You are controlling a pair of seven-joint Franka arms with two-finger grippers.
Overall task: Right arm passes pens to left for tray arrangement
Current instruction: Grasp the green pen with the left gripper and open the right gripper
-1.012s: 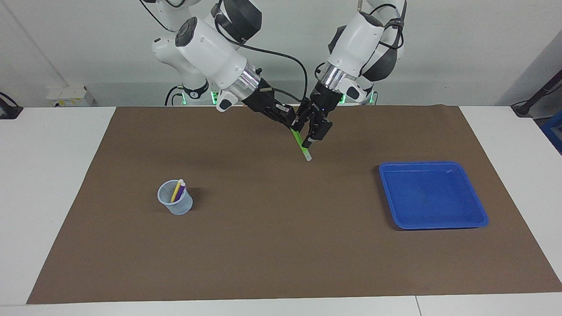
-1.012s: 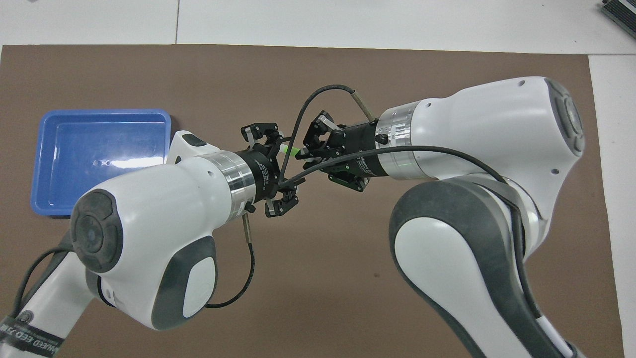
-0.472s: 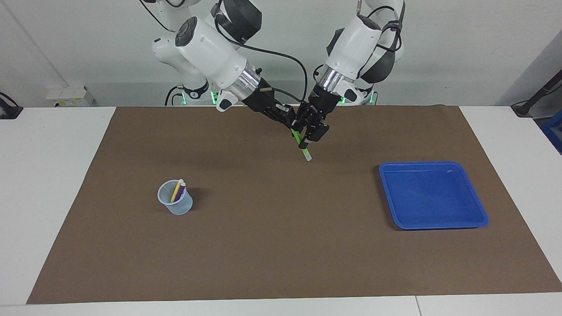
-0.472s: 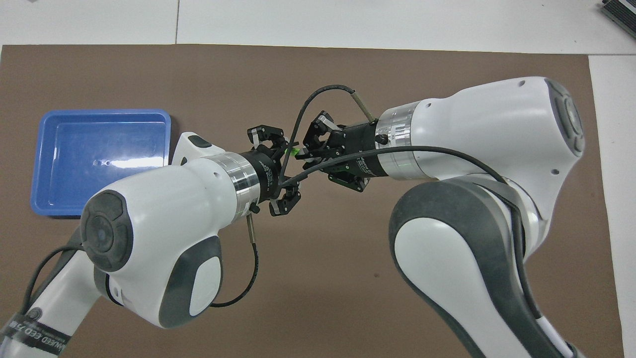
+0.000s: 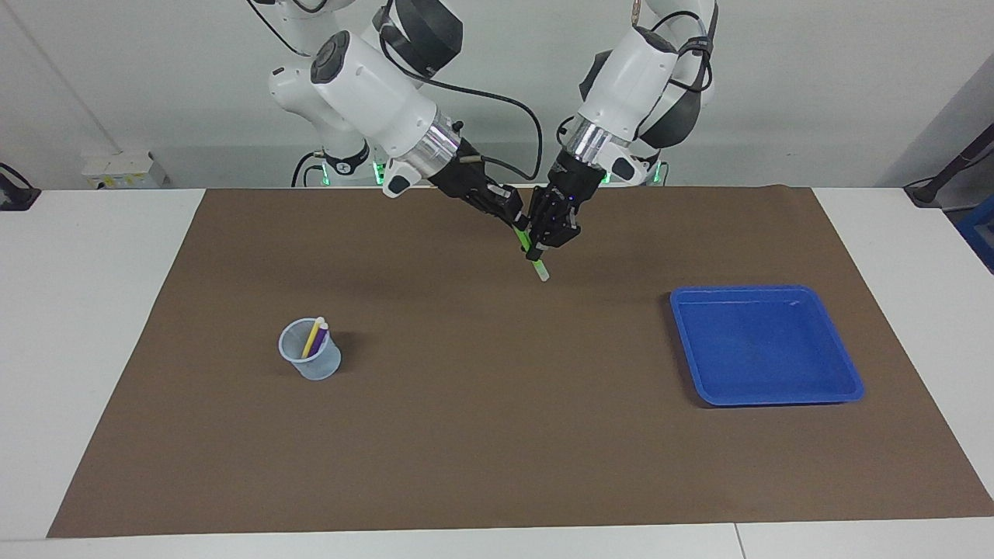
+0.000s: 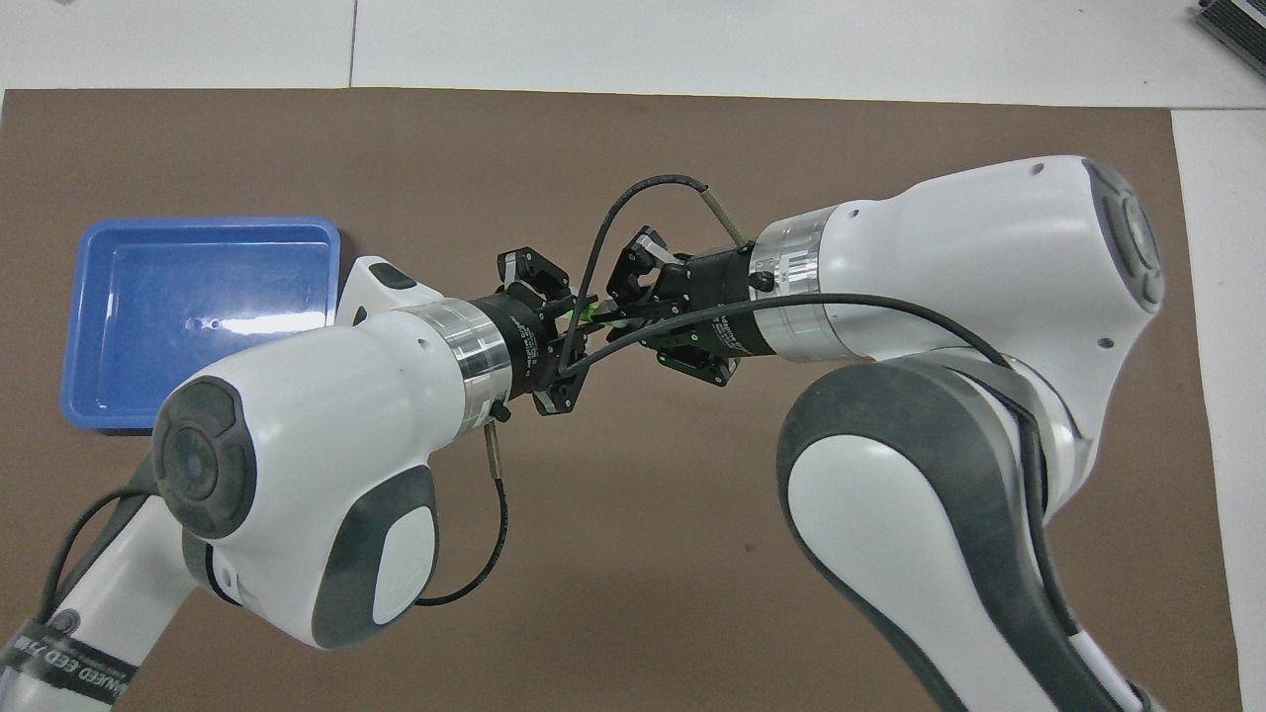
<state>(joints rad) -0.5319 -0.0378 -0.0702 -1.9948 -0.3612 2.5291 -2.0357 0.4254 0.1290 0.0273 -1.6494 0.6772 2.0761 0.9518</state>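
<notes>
You have both grippers meeting in the air over the middle of the brown mat (image 5: 497,435), toward the robots' edge of it. Your right gripper (image 5: 519,223) is clamped on the green pen (image 5: 536,264) at its upper end, and your left gripper (image 5: 538,242) is closed on the same pen just below that grip, so the two sets of fingers sit almost touching along the shaft. Your right arm reaches in low and slanted, its forearm running down toward the table's middle, with a black cable looping over its wrist. Your left arm comes down more steeply, its wrist tipped so the gripper points down and slightly toward the right arm.

The green pen hangs clear of the mat. Its long axis is steep but tilted: the upper end leans toward the right arm's end of the table, and the whitish end points down, sticking out below the left gripper. From overhead only a small green sliver (image 6: 587,313) shows between the two grippers.

Out from there, the blue tray (image 5: 846,373) lies flat on the mat toward your left arm's end, well apart from the grippers. Toward your right arm's end stands a small pale cup (image 5: 312,363), upright, holding the yellow pen (image 5: 311,338) and the purple pen (image 5: 320,339), both leaning with their whitish ends up.
</notes>
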